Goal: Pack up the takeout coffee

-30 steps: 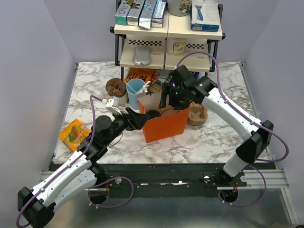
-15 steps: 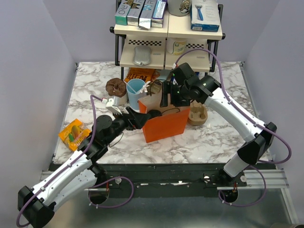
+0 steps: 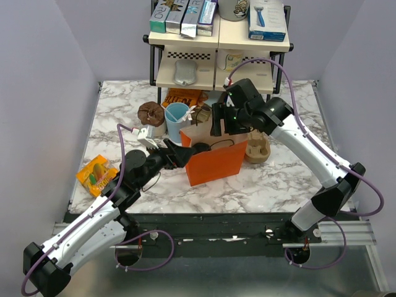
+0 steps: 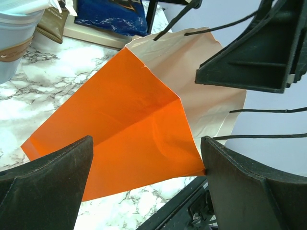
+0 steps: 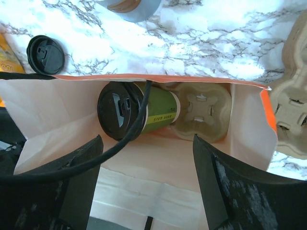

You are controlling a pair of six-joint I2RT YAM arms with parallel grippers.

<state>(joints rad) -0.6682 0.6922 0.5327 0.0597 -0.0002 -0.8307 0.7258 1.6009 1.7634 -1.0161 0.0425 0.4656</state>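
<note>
Across the white-veined marble tabletop (image 3: 117, 117), between lilac walls (image 3: 37, 93), sit a yellow packet (image 3: 96, 173), blue cup (image 3: 176, 116) and orange bag (image 3: 216, 166). The right wrist view shows the takeout coffee (image 5: 156, 113), lying inside that bag. Left jaws and right jaws stand released, empty.

walls (image 3: 43, 93): we see pale lilac | table (image 3: 284, 179): marbled white, beneath the jaws | shelf rack (image 3: 247, 42): beyond the jaws
</note>
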